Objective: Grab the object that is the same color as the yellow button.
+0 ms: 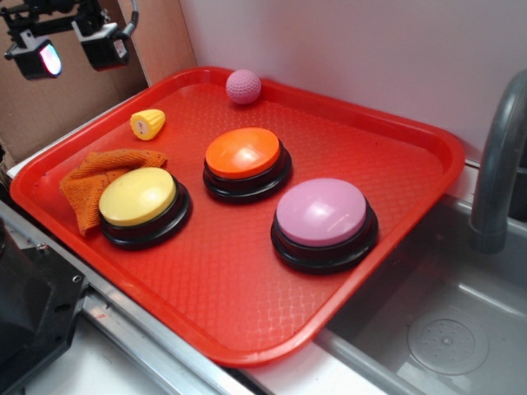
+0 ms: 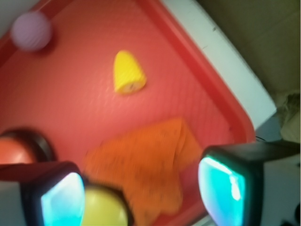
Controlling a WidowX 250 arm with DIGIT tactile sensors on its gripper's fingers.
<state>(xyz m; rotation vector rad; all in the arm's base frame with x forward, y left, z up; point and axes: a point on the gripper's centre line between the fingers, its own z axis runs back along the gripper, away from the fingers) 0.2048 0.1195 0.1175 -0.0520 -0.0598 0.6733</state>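
Observation:
The small yellow corn cob piece (image 1: pixel 148 123) lies on the red tray (image 1: pixel 247 313) near its far left corner; it also shows in the wrist view (image 2: pixel 128 72). The yellow button (image 1: pixel 138 197) stands at the tray's left front, partly over the orange cloth (image 1: pixel 95 177), and its top shows low in the wrist view (image 2: pixel 104 207). My gripper (image 1: pixel 74 49) hangs high above the tray's left corner, open and empty. In the wrist view my gripper (image 2: pixel 141 197) has its jaws wide apart over the orange cloth (image 2: pixel 146 165), well short of the corn.
An orange-topped button (image 1: pixel 244 156) and a pink-topped button (image 1: pixel 323 216) stand mid-tray. A pink dimpled ball (image 1: pixel 244 85) sits at the tray's far edge. A sink basin (image 1: pixel 445 329) with a grey faucet (image 1: pixel 498 164) lies to the right. A cardboard wall stands behind the gripper.

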